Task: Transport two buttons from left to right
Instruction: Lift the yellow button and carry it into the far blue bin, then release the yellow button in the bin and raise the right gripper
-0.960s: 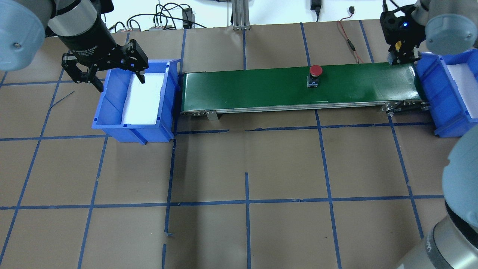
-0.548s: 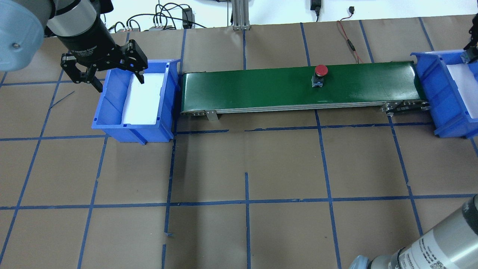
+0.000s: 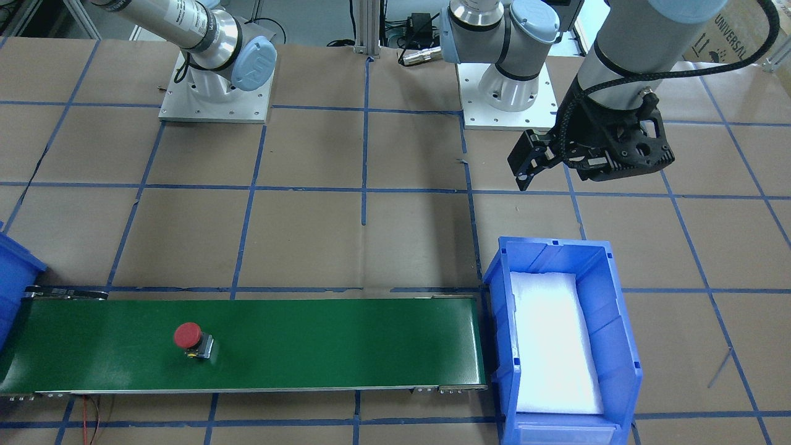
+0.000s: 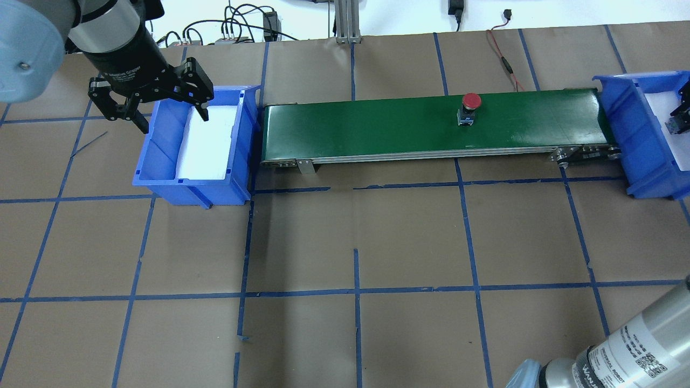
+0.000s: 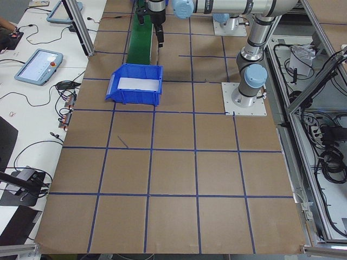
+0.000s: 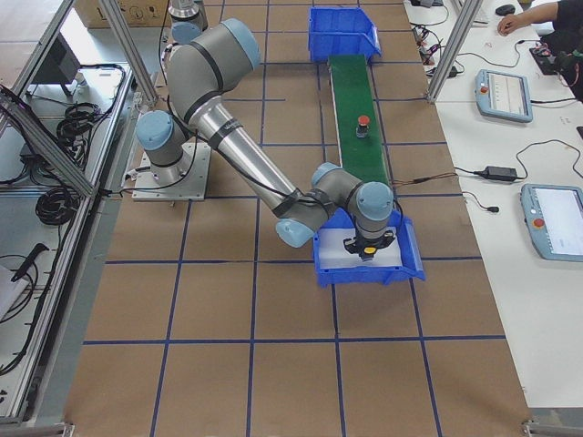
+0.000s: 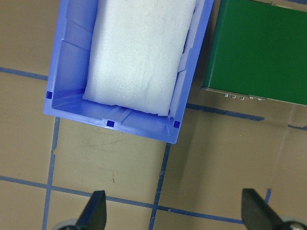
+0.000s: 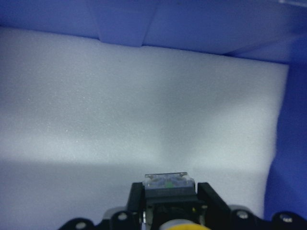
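Observation:
The red button (image 4: 470, 102) stands on the green conveyor belt (image 4: 377, 126), right of its middle; it also shows in the front view (image 3: 188, 337). My right gripper (image 8: 168, 201) is shut on the yellow button (image 8: 166, 190) and holds it low over the white foam in the right blue bin (image 4: 625, 124). In the right side view the yellow cap (image 6: 369, 262) shows under that gripper. My left gripper (image 4: 173, 123) is open and empty, hovering high over the table by the near end of the left blue bin (image 4: 161, 151).
The left bin (image 7: 72, 72) holds only white foam and butts against the belt's left end (image 7: 264, 48). The right bin (image 6: 364, 278) sits at the belt's right end. Cables lie behind the belt (image 4: 506, 59). Brown paper with blue tape lines covers the table.
My right gripper has carried the yellow button from the belt's right end over into the right bin. The red button has ridden rightward on the belt. The left gripper has not moved.

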Controlling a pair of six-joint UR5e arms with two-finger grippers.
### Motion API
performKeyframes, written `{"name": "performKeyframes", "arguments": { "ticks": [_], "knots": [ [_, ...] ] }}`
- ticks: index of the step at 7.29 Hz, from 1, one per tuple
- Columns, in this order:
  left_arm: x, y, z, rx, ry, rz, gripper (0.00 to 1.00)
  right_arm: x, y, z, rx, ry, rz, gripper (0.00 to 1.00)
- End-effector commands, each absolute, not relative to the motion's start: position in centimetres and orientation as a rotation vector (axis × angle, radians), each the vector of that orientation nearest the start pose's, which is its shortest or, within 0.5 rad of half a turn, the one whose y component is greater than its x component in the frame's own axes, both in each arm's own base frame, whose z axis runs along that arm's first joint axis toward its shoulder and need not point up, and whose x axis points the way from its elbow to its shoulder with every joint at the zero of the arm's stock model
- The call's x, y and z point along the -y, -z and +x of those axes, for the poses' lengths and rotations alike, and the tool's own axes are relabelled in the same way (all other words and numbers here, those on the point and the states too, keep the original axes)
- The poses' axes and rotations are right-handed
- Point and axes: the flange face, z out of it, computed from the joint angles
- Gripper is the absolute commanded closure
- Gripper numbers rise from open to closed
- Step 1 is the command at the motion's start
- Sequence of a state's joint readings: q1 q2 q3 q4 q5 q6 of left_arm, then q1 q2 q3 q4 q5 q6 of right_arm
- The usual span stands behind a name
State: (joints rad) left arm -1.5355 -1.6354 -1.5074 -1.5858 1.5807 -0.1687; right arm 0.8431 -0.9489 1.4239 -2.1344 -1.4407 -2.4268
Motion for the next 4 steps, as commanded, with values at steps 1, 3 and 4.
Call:
{"name": "performKeyframes", "arguments": {
  "ticks": [1,3,4],
  "knots": [
    [52.21,-48.55,-11.40,-3.115,-0.023,-0.319,0.00,62.04,-22.70,-35.89,-2.171,0.197,-2.367,0.62],
    [52.19,-48.48,-11.42,-3.116,-0.026,-0.319,0.00,62.10,-22.31,-36.02,-2.210,0.188,-2.317,0.00],
    [52.21,-48.55,-11.42,-3.117,-0.023,-0.319,0.00,62.18,-23.12,-36.12,-2.231,0.188,-2.316,0.00]
  ]
}}
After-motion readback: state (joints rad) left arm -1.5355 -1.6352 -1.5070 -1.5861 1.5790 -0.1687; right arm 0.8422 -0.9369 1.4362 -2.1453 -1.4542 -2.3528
